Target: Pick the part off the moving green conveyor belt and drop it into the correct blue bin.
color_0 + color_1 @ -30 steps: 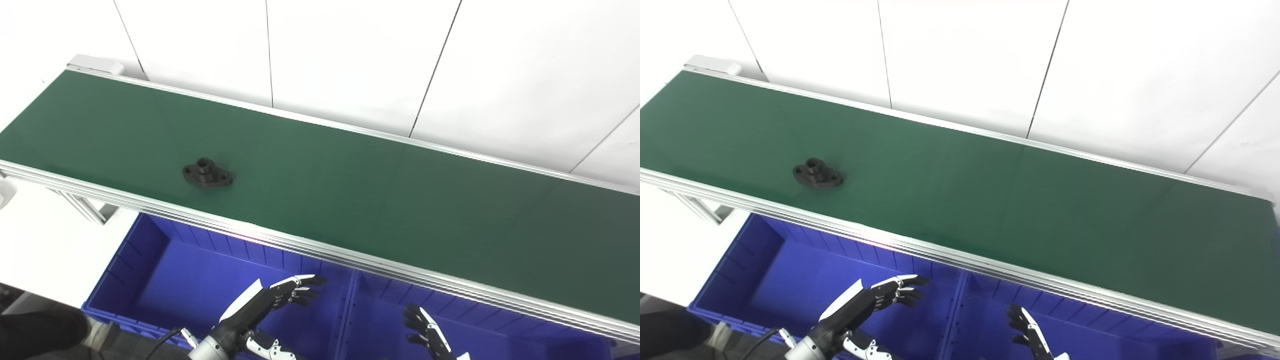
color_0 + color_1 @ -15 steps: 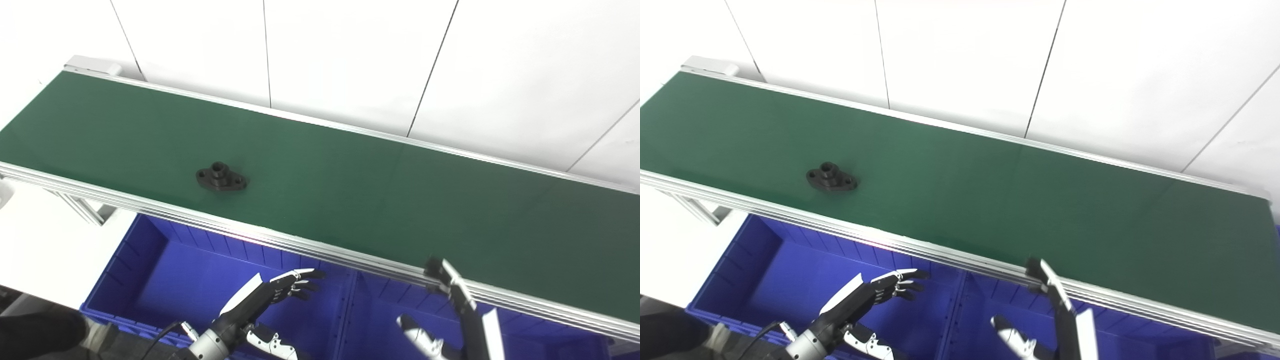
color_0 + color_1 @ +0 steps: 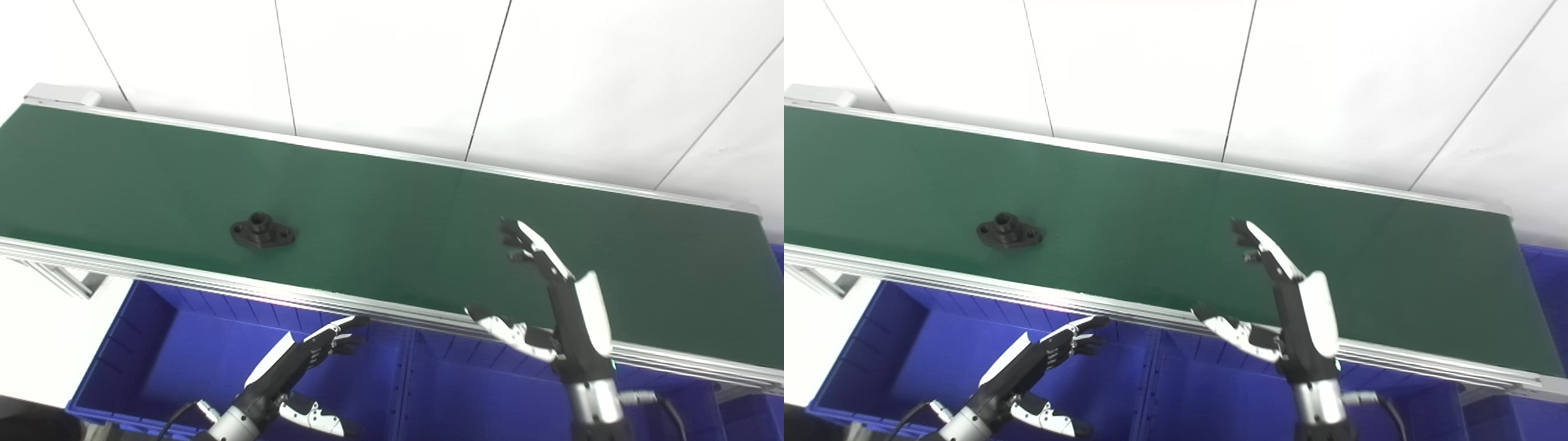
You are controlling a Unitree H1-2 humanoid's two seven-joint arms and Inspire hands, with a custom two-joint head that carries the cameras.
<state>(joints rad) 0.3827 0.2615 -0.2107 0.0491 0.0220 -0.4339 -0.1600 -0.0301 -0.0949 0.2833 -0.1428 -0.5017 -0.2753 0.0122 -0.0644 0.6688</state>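
White wall panels with thin dark seams stand behind a long green conveyor belt (image 3: 380, 214) framed in silver aluminium rails, running across both views. Below the near rail sit blue bins: a left blue bin (image 3: 184, 349) and a middle blue bin (image 3: 465, 392) side by side, sharing a dividing wall, and the corner of another blue bin (image 3: 1543, 269) past the belt's right end. What shows of the bins' floors is bare blue plastic. No writing or label can be read anywhere.

On the belt lies the part (image 3: 262, 231), a black flange with a raised centre hub and a hole in each ear, flat on the green surface, left of centre and nearer the front rail.

Raised over the belt's right half, well apart from the part, the right hand (image 3: 539, 288) is released, fingers straight and thumb spread wide. Over the left blue bin hangs the left hand (image 3: 306, 358), empty too, fingers loosely extended, below and to the right of the part.
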